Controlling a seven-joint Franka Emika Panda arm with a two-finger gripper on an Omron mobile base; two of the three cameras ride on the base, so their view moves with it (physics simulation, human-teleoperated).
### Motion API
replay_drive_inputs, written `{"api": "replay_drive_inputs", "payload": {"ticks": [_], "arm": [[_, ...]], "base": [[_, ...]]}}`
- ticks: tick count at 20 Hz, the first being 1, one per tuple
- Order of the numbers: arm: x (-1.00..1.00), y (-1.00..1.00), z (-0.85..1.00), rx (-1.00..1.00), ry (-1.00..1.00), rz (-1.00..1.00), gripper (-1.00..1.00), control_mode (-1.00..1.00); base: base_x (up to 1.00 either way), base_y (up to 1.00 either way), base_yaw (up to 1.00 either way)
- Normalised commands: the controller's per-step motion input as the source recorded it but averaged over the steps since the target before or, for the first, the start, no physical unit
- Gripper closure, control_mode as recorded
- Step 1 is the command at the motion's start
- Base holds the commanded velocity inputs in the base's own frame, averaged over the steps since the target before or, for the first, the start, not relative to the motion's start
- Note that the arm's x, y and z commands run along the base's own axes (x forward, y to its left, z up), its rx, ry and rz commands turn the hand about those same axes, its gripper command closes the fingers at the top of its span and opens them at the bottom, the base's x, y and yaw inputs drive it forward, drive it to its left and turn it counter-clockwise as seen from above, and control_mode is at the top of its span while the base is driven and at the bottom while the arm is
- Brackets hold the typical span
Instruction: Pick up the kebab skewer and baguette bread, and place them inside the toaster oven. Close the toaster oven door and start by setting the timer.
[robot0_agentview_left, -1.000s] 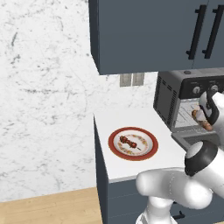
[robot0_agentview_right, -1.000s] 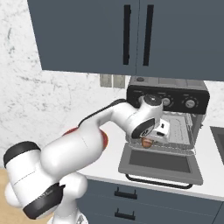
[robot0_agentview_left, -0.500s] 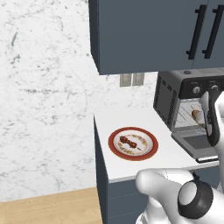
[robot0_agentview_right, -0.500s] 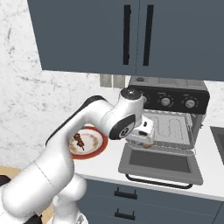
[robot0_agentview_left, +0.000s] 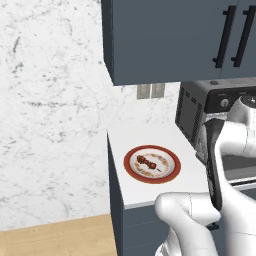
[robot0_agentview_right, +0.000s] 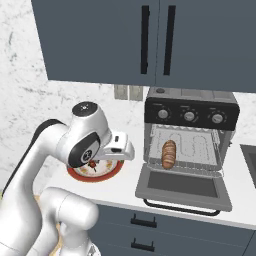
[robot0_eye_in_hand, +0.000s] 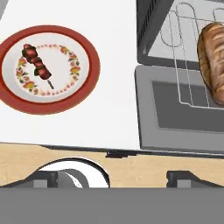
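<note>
The kebab skewer (robot0_eye_in_hand: 37, 65) lies on a red-rimmed plate (robot0_eye_in_hand: 89, 52) on the white counter, left of the toaster oven (robot0_agentview_right: 190, 117). It also shows on that plate (robot0_agentview_left: 170, 172) as the skewer (robot0_agentview_left: 147, 162) in the left base view. The baguette bread (robot0_agentview_right: 169, 153) rests on the wire rack inside the oven, seen again as the loaf (robot0_eye_in_hand: 214, 61) in the hand view. The toaster oven door (robot0_agentview_right: 185, 186) hangs open, flat toward the front. My gripper (robot0_eye_in_hand: 113, 178) hovers open and empty above the counter, between plate and oven; its hand (robot0_agentview_right: 121, 150) is left of the oven.
Dark blue wall cabinets (robot0_agentview_right: 150, 40) hang above the oven. Three knobs (robot0_agentview_right: 189, 116) line its top panel. My arm's wrist (robot0_agentview_right: 85, 140) covers part of the plate (robot0_agentview_right: 107, 173). A wall outlet (robot0_agentview_left: 150, 91) sits behind the counter, whose left edge drops to a wood floor (robot0_agentview_left: 55, 237).
My gripper has drawn back out of the oven and swung left over the counter. The baguette stays on the rack. The jaws have opened a little wider.
</note>
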Motion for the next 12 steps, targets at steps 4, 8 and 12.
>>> {"api": "replay_drive_inputs", "payload": {"ticks": [4,8,12], "arm": [[0.00,0.94,-0.12,-0.06,0.00,0.22,-1.00,-1.00],[0.08,0.27,-0.25,-0.03,0.00,0.16,-1.00,-1.00],[0.16,0.26,-0.34,0.00,0.00,0.15,-1.00,-1.00]], "base": [[0.00,0.00,0.00],[0.00,0.00,0.00],[0.00,0.00,0.00]]}}
